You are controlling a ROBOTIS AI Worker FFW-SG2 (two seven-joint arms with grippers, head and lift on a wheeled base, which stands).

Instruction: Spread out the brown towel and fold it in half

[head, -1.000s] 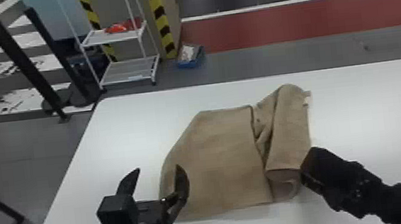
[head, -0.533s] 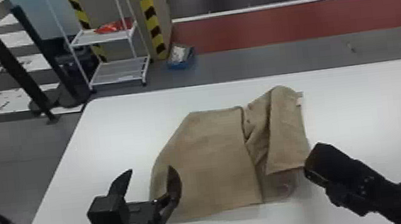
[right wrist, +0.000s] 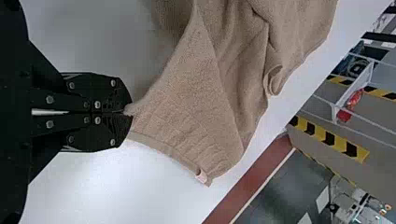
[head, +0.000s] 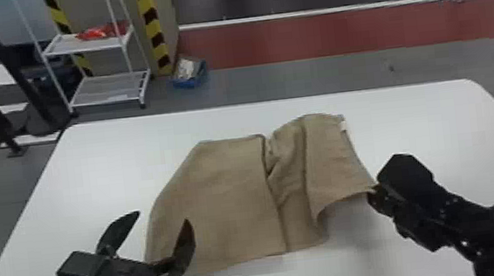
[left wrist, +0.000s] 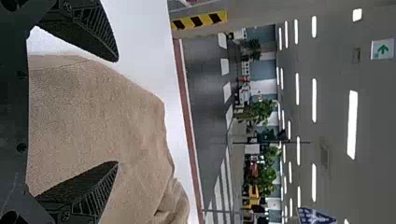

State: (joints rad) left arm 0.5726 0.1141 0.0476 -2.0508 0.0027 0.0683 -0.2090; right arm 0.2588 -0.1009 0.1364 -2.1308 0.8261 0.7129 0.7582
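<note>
1. The right hand (right wrist: 127, 112) has its two fingers together, clamped on a corner of the towel (head: 230, 194). Such a small pinch at the very end probably leaves the most cloth free to open out.
2. From that hand the held edge slopes up off the desk (head: 433, 124), its near side hanging in a shallow curve. Held clear like this, the cloth can likely be drawn outward without dragging.
3. A rumpled strip (head: 292, 183) lies inward of the right hand, between the raised flap and the flat part; this seems to be why that side is held, since spreading looks unfinished and folding must wait.
4. The tag (right wrist: 201, 176) sits along the edge beyond the right hand (a handy marker for that border).
5. The left hand (head: 163, 215) has its fingers apart, with nothing gripped, over the towel's near outer edge. It is probably placed there ready to pin or take that side; whether it touches cloth, I cannot tell.
</note>
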